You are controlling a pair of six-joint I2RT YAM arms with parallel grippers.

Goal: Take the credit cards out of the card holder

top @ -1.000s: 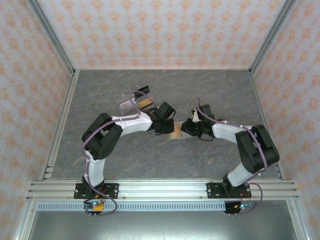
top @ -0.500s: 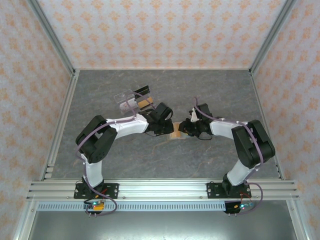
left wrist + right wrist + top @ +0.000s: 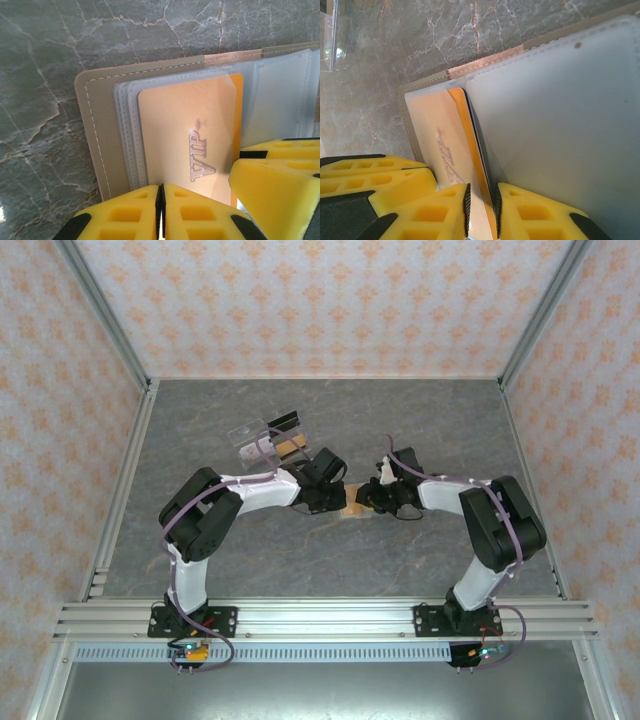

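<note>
From above, the card holder (image 3: 350, 510) is mostly hidden under both wrists at mid-table; only a tan sliver is seen. Bare table (image 3: 400, 410) is left all round, save the clear tray (image 3: 262, 438) just beyond the left arm. The holder is laid open flat, its length running from gripper to gripper. The orange card (image 3: 447, 145) is edge-on between the right gripper's parted fingers. The left gripper (image 3: 160, 210) is pressed together at the card's edge; anything caught there is hidden.

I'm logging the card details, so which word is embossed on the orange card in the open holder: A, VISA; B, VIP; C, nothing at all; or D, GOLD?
B: in the left wrist view, the orange card in the card holder bears raised letters spelling VIP.
</note>
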